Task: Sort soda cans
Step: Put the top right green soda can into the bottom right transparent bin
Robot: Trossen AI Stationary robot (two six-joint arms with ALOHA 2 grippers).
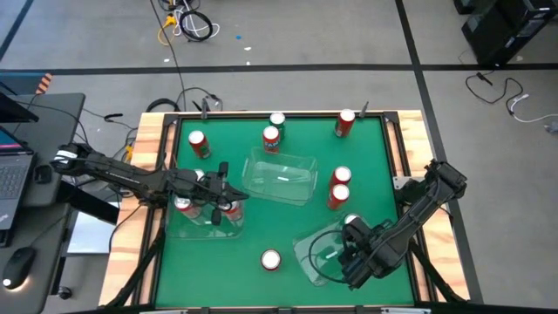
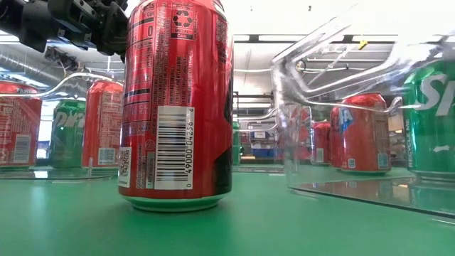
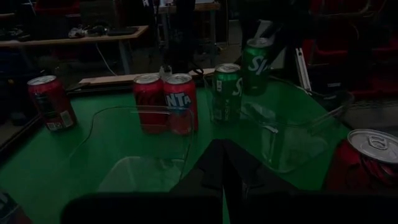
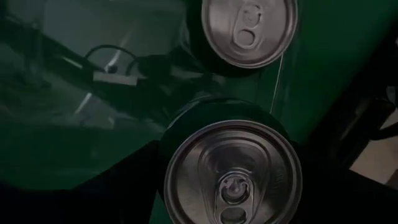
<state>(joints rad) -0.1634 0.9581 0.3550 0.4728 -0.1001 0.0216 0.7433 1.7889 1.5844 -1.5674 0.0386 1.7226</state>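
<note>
Where barcode faces out, red can (image 2: 175, 107).

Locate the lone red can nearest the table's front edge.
In the high view, the red can stands alone on the green mat near the front edge, about midway across, between the left bin and the right bin.

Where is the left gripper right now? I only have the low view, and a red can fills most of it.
Observer: The left gripper is shut, holding nothing, over the left-hand clear bin.
Operator: Anything in that bin?
Observer: Red cans stand in it, beside the gripper.
Operator: And the right arm?
Observer: The right gripper is over the right-hand clear bin, holding a can with a silver top.
</note>
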